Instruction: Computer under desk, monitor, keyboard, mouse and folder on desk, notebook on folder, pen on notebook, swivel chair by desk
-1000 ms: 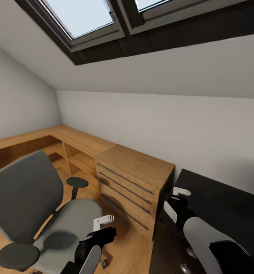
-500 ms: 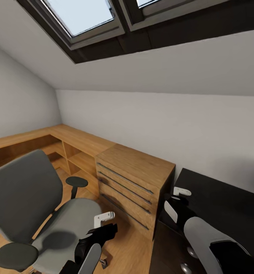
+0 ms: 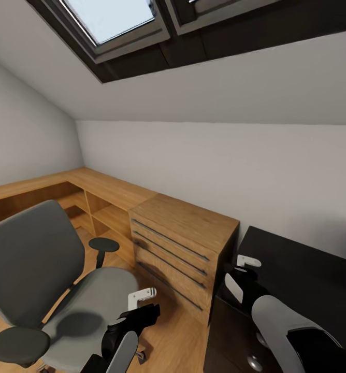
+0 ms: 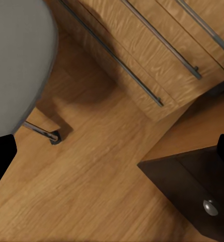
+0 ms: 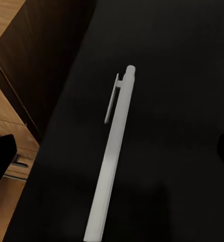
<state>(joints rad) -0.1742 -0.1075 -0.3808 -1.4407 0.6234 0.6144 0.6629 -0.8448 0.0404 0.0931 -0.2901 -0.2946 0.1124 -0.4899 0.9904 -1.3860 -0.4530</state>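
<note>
Both arms wear glossy grey-white shells over black joints, ending in black wrists with white fingers [image 3: 141, 297].

Open wood floor [image 3: 181, 336] lies between swivel chair [image 3: 48, 290] and wooden drawer unit [image 3: 181, 248]; a narrow lane. Chair castor [image 4: 54, 136] and black cabinet corner [image 4: 192, 186] flank that strip in left wrist view. Black cabinet top [image 5: 182, 151] is bare around the pen [image 5: 112, 151], open on all sides. Sloped ceiling [image 3: 219, 88] closes in overhead

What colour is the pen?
White; the pen shows best in the right wrist view, on a black surface.
</note>
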